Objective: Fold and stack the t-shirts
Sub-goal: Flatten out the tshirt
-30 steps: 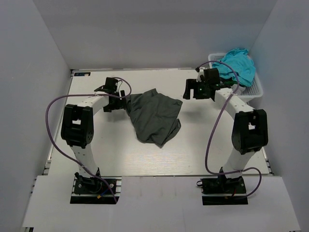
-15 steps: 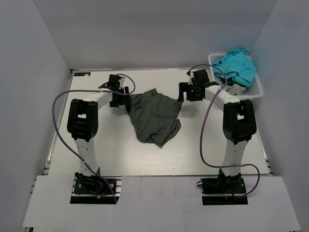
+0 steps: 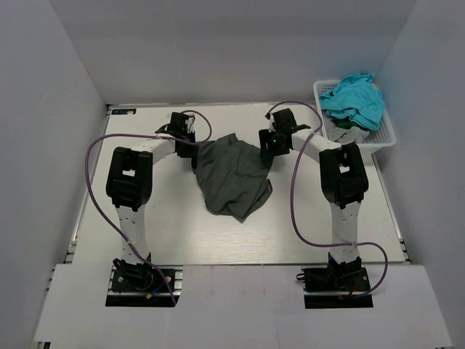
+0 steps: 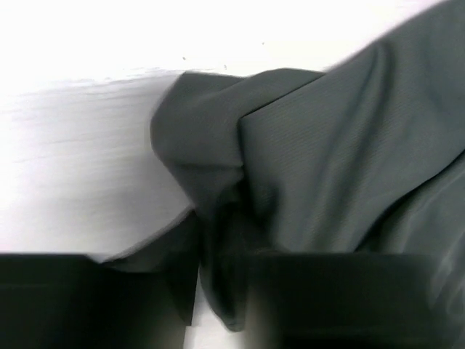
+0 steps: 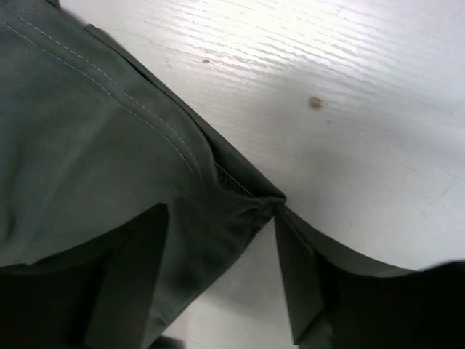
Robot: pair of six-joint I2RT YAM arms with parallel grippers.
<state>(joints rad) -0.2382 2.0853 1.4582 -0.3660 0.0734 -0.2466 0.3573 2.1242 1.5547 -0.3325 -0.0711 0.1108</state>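
Nearest: both arm bases at the near edge of the table [image 3: 145, 225]. Mid-table, btw the arms, lies the charcoal t-shirt [image 3: 232, 178]. It's crumpled, not flat, no fold made yet. Near end bunches into a rounded lump, far end spreads wider twd both grippers.

Changed in the last sec: both arms swung inward.
- Left gripper [image 3: 190, 139] was standing off to the L of the cloth, now sits on the shirt's far-left corner.
- Right gripper [image 3: 269, 142] was well apart, over by the basket, now at the far-right corner.
- Shirt itself hasn't shifted.

Left wrist view: a gathered fold runs down into the narrow gap btw the fingers [image 4: 109, 298], creases converging there. Jaws look closed on that corner.

Right wrist view: stitched hem corner sits btw the fingers [image 5: 127, 276], but jaws are apart w/ bare table showing in the gap. No grip on that side yet.

My read: reach is over, grasp half done. Once R pinches too, the pair can pull the corners apart and spread the shirt flat before the 1st fold. Risk: L pulling early would drag it skewed.

Farthest, R corner: white lattice basket [image 3: 381, 138] w/ the turquoise t-shirt [image 3: 354, 98] heaped in it, untouched, still to do.
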